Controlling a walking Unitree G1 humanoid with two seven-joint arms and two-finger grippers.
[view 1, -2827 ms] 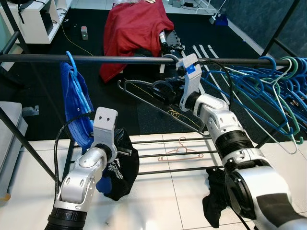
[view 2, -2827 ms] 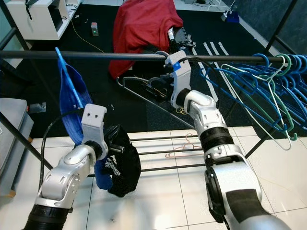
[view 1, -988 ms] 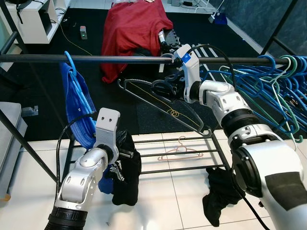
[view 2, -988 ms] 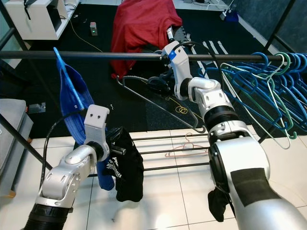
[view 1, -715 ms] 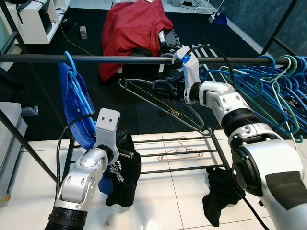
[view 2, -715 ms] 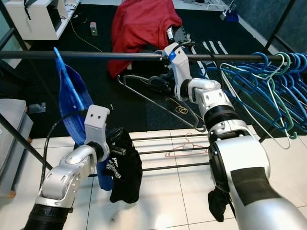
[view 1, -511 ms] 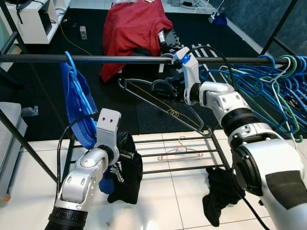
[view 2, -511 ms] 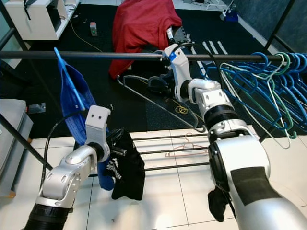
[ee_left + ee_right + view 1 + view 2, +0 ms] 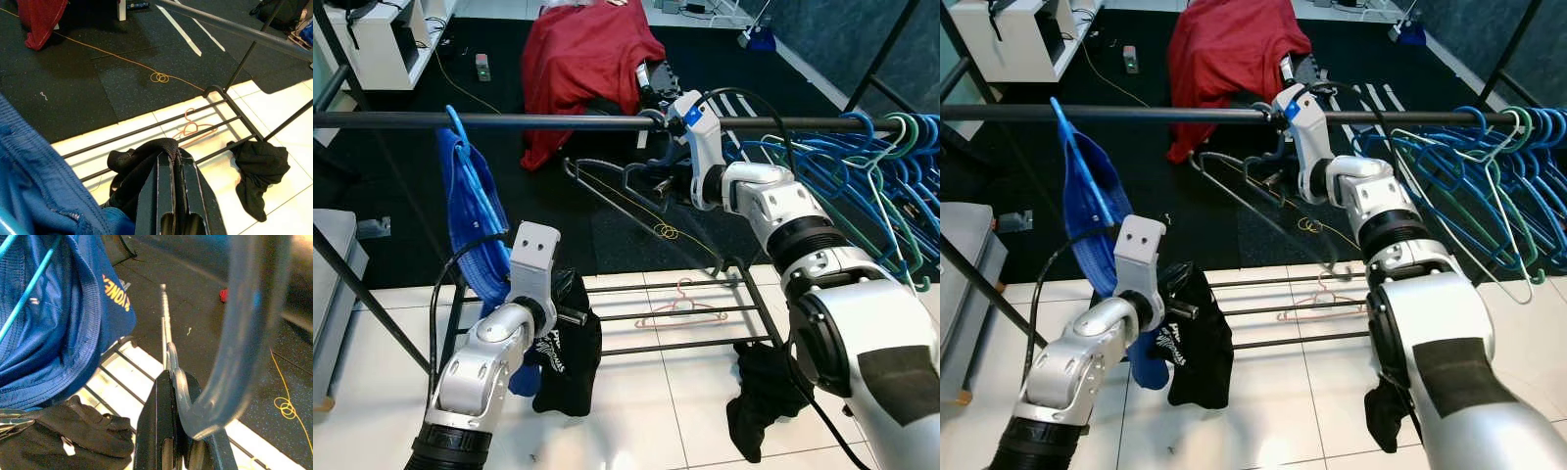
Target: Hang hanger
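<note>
A black rail runs across at chest height. My right gripper is just under its middle, shut on the neck of a dark grey hanger. The grey hook curves up against the rail; I cannot tell whether it rests on it. The hanger's long arm slants down to the right. My left gripper is low and to the left, shut on a black garment that dangles from it. A blue garment hangs on a blue hanger at the rail's left end.
Several blue and green hangers crowd the rail's right end. Low rack bars cross below, with a pink hanger and a black cloth on the white tiles. A red cloth covers something beyond the rail.
My right gripper has slightly turned the grey hanger, keeping its hook up at the rail. The left arm has stayed put while the black garment swings under it.
</note>
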